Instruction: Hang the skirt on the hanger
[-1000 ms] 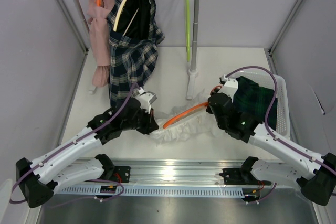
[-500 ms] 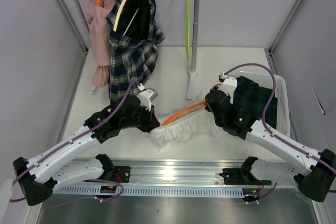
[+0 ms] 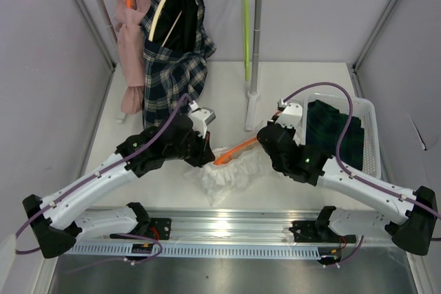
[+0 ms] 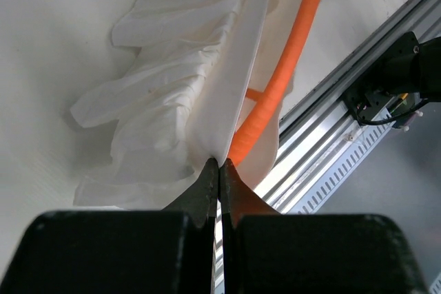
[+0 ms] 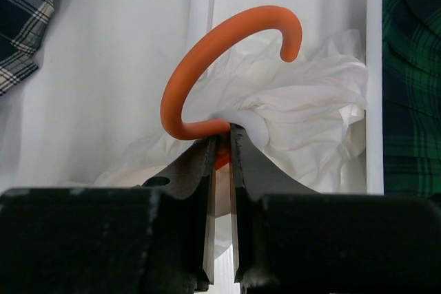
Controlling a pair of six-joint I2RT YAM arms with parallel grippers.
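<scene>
A dark green tartan cloth lies bunched in the white basket (image 3: 373, 111) at the right; its edge shows in the right wrist view (image 5: 413, 67). The lime-green hanger (image 3: 245, 25) hangs on the rail at the back. Neither gripper touches them. My left gripper (image 3: 210, 159) (image 4: 219, 163) is shut on an edge of the white ruffled skirt (image 3: 231, 171) (image 4: 172, 87). My right gripper (image 3: 266, 144) (image 5: 224, 135) is shut on the neck of an orange hanger (image 3: 236, 151) (image 5: 200, 60) wrapped in that white cloth (image 5: 310, 101).
A clothes rack (image 3: 256, 53) stands at the back, holding a navy-and-white checked garment (image 3: 172, 67) on a cream hanger and a pink garment (image 3: 131, 53) on an orange one. The rack's white foot (image 5: 200, 5) lies just beyond the orange hook. A metal rail (image 3: 227, 228) runs along the near edge.
Both grippers have moved towards the middle and slightly back, carrying the white garment and orange hanger with them. The cloth is now more bunched between them.
</scene>
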